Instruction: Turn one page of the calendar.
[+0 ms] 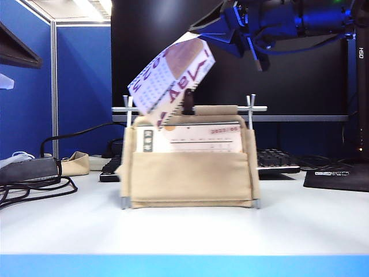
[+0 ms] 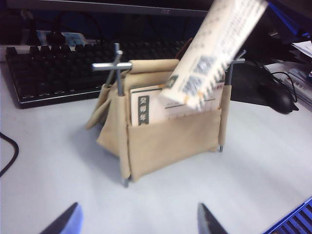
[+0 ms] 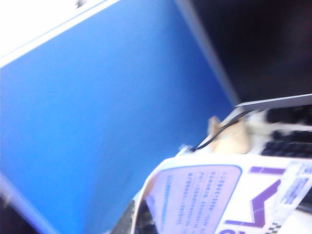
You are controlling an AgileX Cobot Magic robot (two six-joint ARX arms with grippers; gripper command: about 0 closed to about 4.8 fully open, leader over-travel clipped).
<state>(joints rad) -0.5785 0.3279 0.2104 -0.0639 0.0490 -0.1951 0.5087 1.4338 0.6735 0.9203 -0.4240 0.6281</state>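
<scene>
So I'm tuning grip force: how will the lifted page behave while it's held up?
Probably light and fairly floppy: the page is a thin sheet, held tilted above the calendar by the shut right gripper. It seems to keep its shape, so perhaps cardlike. It may crease if squeezed hard. The left gripper hangs open over the table, clear of it.

Ceiling lamps (image 1: 86,7) glare at the exterior view's top; the table (image 1: 184,231) is evenly bright, with soft shadow beneath the calendar (image 1: 187,173). The raised page (image 2: 219,48) is motion-blurred in the left wrist view. The right wrist view is smeared and overexposed at one corner.
</scene>
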